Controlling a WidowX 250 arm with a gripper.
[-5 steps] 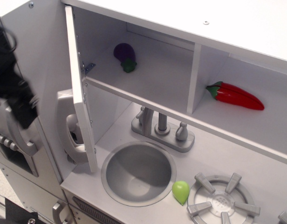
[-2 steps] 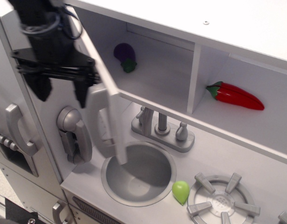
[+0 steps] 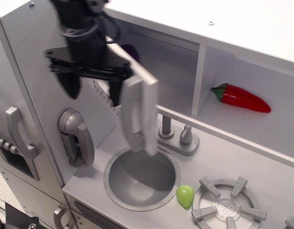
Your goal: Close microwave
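At the far left, a tall white side panel carries a curved grey handle (image 3: 17, 131), and just right of it a grey toy phone handset (image 3: 76, 138) hangs on the cupboard's side wall. Above the handset the black robot gripper (image 3: 92, 90) points downward with its two dark fingers spread apart, gripping nothing; one finger (image 3: 115, 90) sits right against the outer face of the door. The white toy microwave cupboard (image 3: 175, 71) has its white door (image 3: 137, 102) swung partway across the opening, blurred, with its long vertical grey handle (image 3: 135, 117) facing out and a strip of keypad buttons just visible near the gripper. A sliver of a purple toy eggplant (image 3: 131, 50) shows behind the door's top edge inside the cupboard. Below lie a round grey sink basin (image 3: 142, 177) and a grey faucet set (image 3: 178, 136). In the right compartment rests a glossy red chili pepper (image 3: 241, 98). On the counter a small green pear-shaped toy (image 3: 185, 195) sits between the sink and a grey stove burner (image 3: 229, 205).
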